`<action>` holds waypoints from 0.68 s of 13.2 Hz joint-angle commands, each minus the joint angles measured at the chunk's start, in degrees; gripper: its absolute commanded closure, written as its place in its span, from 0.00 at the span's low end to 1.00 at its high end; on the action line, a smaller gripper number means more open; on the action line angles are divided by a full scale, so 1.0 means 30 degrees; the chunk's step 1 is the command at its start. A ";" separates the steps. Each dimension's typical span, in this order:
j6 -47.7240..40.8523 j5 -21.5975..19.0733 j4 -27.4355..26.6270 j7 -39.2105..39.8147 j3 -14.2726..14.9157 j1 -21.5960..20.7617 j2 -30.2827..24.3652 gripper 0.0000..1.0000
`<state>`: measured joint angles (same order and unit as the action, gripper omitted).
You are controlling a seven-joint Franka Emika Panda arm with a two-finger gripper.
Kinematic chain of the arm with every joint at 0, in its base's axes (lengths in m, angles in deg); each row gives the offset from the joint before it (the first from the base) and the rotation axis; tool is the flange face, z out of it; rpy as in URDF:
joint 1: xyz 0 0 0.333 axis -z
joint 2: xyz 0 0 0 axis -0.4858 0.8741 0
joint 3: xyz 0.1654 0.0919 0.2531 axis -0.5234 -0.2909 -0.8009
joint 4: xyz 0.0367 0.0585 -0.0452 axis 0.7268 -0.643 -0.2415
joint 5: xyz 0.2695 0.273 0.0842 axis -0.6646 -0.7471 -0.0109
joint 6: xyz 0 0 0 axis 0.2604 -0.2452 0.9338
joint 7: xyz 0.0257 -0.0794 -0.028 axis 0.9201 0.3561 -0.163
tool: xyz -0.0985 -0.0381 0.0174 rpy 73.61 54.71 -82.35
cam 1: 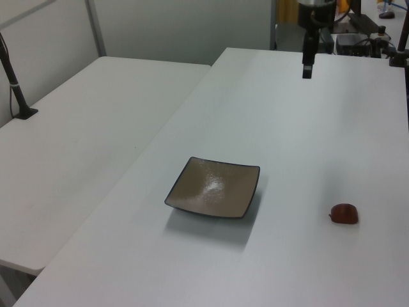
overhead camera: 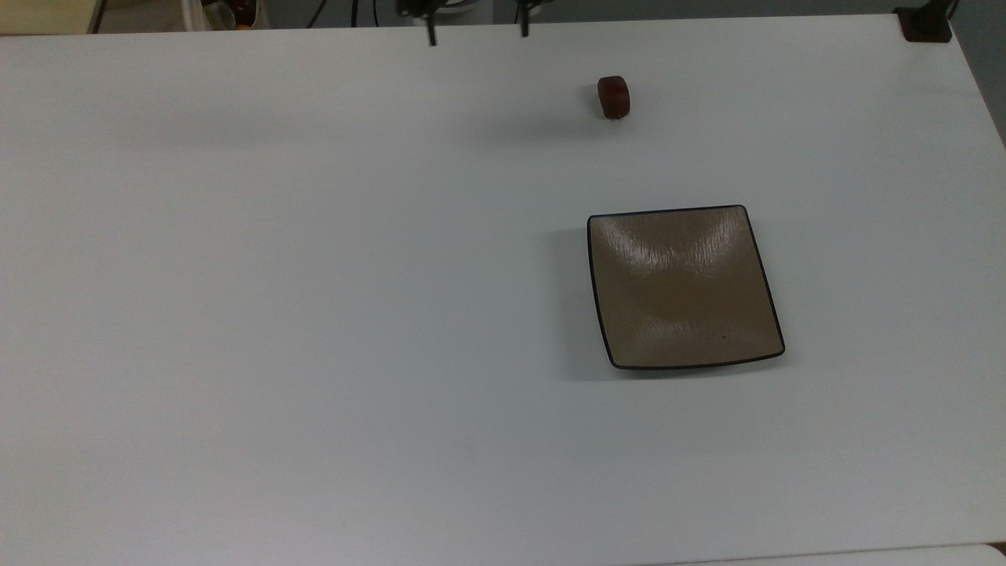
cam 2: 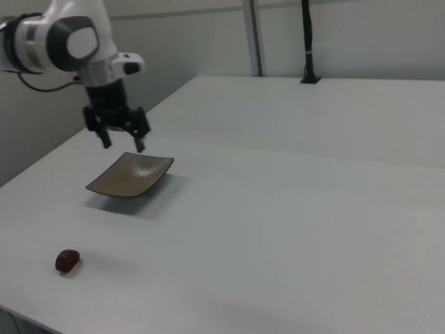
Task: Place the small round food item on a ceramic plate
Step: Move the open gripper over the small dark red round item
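One small, shiny, red-brown barrel-shaped food lump [overhead camera: 613, 97] lies on the white table [overhead camera: 314, 314]. I see its long side run up and down in the top view. It is well apart from the square tan plate with the dark rim [overhead camera: 684, 287], which sits lower in the top view. My black claw [cam 2: 123, 141] hangs in the air, spread wide, holding nothing.

We seem to be in a robotics lab: plain white tables [cam 1: 96, 115] pushed side by side, bare grey partition walls [cam 1: 185, 25], a black clamped pole [cam 2: 306, 42] at the far edge, and a white robot arm [cam 2: 62, 42] over the table.
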<state>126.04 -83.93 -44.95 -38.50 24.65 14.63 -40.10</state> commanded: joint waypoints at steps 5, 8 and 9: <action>-0.1365 -0.0166 -0.0940 -0.3156 -0.2396 -0.2013 -0.1181 0.00; -0.1307 -0.0196 -0.1407 -0.4742 -0.3274 -0.2163 -0.1181 0.00; -0.1278 -0.0196 -0.1642 -0.4859 -0.3537 -0.2192 -0.1181 0.00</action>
<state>122.63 -83.95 -47.04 -50.55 15.58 8.40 -42.32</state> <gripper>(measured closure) 0.000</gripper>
